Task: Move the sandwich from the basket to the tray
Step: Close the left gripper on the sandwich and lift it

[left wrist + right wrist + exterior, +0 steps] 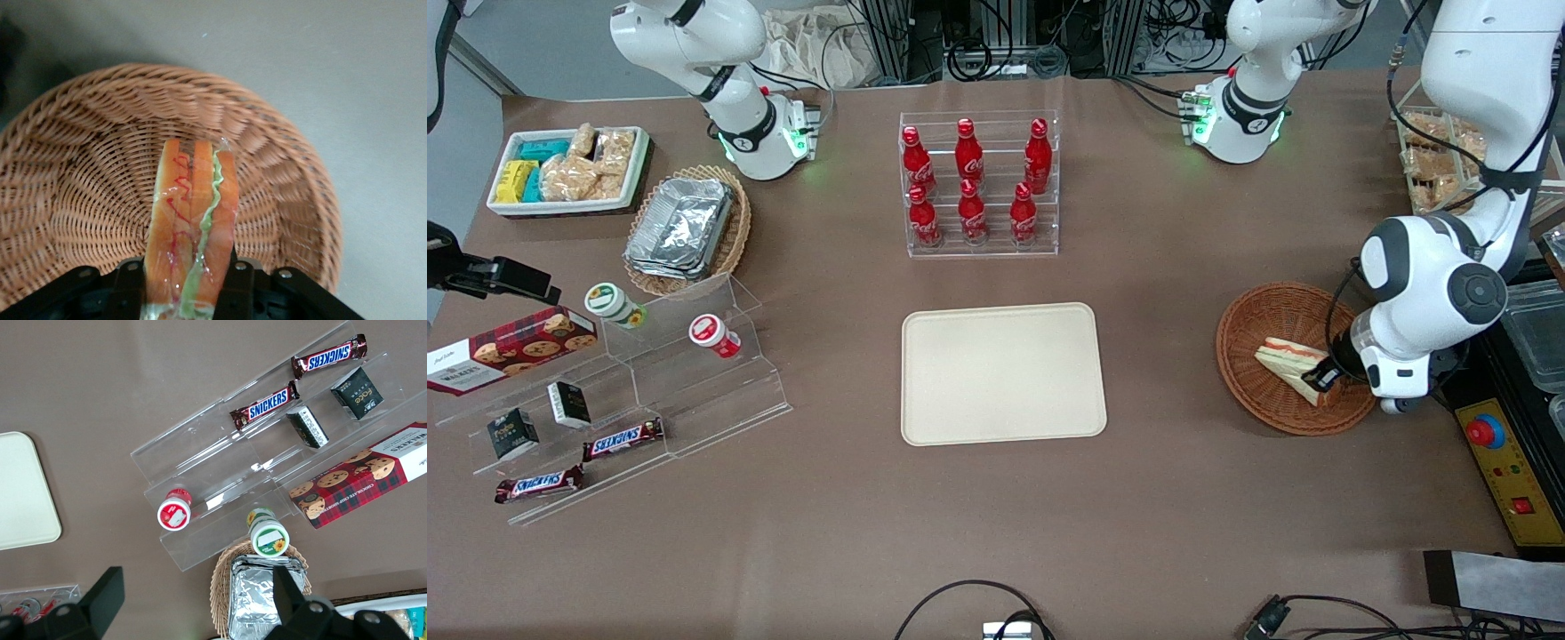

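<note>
The end effector (1327,377) is down inside the basket (1254,318), at the part of it nearest the working arm's end of the counter (1156,516). Its two fingers (127,283) are closed against the flat bread faces of the sandwich (1291,359), one on each side, with the wedge clamped between them (the wrist view shows the dark pads pressed to both outer slices). The sandwich projects out from the end effector with its cut edge facing the wrist camera: orange-red layers with a light green strip running between them. In the front view the wedge lies within the basket rim, its pale bread pointing away from the end effector toward the basket's centre. Whether it rests on the weave or is raised clear of it cannot be determined.

The tray (1003,373) lies flat on the counter well apart from the end effector, toward the parked arm's end, with bare counter between it and the basket. A clear rack of red bottles (971,182) stands farther from the front camera than the tray.
</note>
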Robot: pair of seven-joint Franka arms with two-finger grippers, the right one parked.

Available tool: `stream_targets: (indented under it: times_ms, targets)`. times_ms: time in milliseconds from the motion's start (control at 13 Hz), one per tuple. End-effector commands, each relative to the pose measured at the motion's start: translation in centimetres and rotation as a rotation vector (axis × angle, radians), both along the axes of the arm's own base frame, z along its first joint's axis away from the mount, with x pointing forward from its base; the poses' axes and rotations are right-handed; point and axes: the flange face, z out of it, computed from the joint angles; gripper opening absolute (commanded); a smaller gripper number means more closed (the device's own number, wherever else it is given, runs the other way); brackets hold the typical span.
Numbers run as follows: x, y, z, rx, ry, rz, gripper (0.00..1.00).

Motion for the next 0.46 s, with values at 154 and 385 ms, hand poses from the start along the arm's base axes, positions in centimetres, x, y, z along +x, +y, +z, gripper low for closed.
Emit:
stream_targets:
  times_ms: [154,385]
  targets:
    - [5.1,-6.4,12.6,0.039,0.087,-0.089,0.00]
    - [5.5,-15.5,16.0,-0.024,0.063,-0.215,0.00]
